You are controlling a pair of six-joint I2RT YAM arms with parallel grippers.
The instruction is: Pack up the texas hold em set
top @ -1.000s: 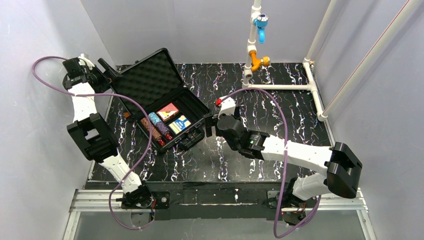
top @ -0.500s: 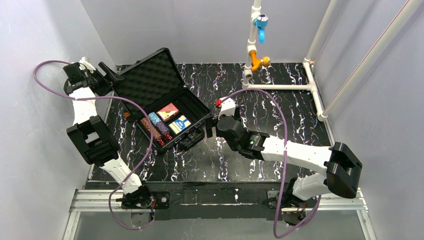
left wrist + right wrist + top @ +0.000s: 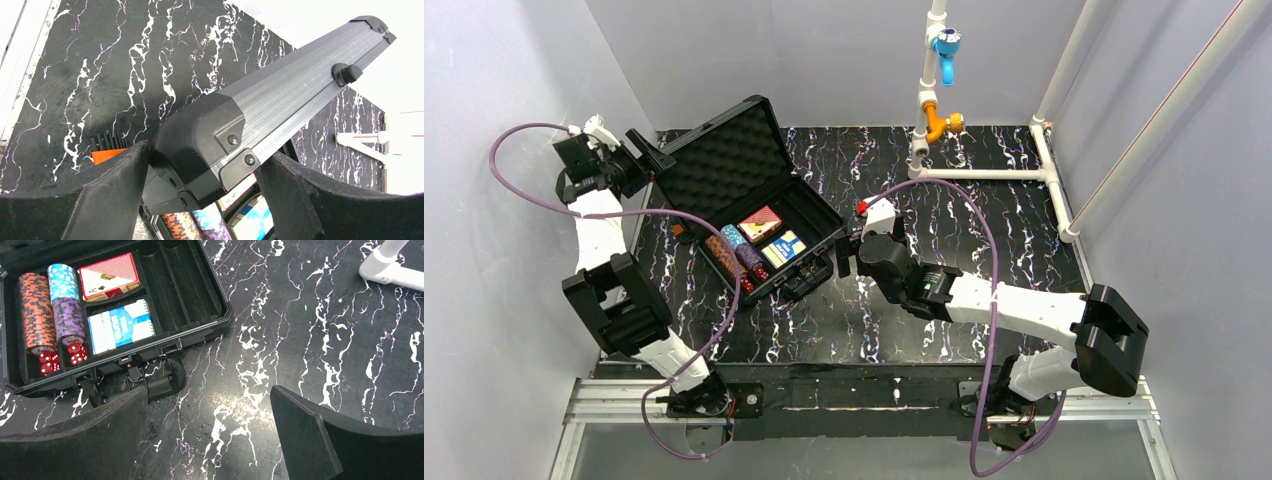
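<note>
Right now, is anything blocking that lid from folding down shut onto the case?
Nothing visible. The chips, card boxes and dice lie inside the tray, and the right gripper hovers outside its front edge. The left gripper straddles the lid at its corner.

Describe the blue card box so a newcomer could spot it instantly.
In the right wrist view, find the open black rectangular hard case on the marbled black table. Inside, right of the chip stacks, lie two card boxes. Yours is the blue-and-white card box nearer the latch edge, not the red-backed card box behind it.
</note>
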